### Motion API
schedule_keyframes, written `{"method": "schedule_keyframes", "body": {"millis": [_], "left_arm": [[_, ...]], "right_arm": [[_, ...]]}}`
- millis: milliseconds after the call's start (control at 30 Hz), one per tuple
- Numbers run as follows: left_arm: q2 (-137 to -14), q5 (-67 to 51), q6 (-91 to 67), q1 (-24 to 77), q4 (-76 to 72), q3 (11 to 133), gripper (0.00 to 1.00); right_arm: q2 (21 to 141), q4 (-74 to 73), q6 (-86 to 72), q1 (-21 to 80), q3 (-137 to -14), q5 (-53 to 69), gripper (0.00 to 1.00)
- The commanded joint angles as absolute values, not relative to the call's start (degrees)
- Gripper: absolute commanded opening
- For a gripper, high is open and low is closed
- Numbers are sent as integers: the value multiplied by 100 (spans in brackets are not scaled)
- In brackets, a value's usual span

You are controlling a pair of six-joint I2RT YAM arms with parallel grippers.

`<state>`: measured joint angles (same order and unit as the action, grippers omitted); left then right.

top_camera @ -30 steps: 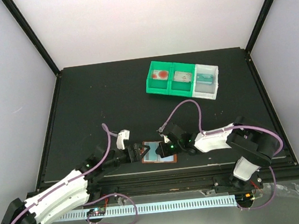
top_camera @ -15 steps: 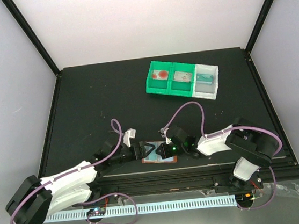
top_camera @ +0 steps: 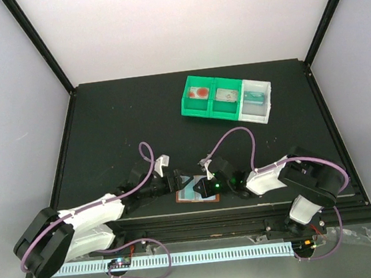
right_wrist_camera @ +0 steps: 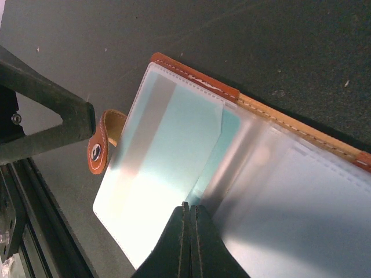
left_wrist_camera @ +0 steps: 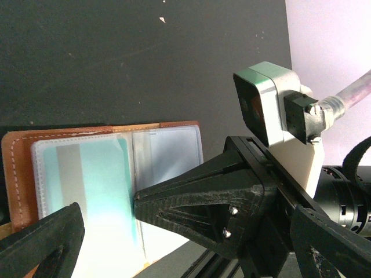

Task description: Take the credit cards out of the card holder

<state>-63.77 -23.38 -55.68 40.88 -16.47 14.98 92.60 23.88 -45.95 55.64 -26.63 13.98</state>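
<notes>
Left gripper (top_camera: pixel 179 180) gapes wide at the 9 o'clock end of the card holder (top_camera: pixel 193 195), by its tab (right_wrist_camera: pixel 99 149). The holder lies open near the table's front edge, long axis 9-to-3, a pale blue credit card (right_wrist_camera: pixel 174 145) pocketed inside. The right gripper (right_wrist_camera: pixel 189 209) has its tips clenched together, resting on the clear pocket. Table rim sits close at 6 o'clock; bare table (top_camera: pixel 123 119) toward 12.

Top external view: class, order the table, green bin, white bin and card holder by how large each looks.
1. table
2. green bin
3. white bin and card holder: these look about alike, and the holder is partly hidden, so they are left unranked.
</notes>
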Motion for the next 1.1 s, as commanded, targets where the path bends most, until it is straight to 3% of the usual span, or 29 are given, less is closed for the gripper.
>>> {"method": "schedule_keyframes", "body": {"millis": [0, 1067], "left_arm": [[-6358, -2093, -5303, 3992, -1373, 1738, 99], [-7254, -2643, -4839, 3813, -1821, 1937, 98]], "right_arm": [[9402, 2119, -4437, 5572, -2568, 1028, 1], [9414, 2154, -4397, 5571, -2541, 1037, 1]]}}
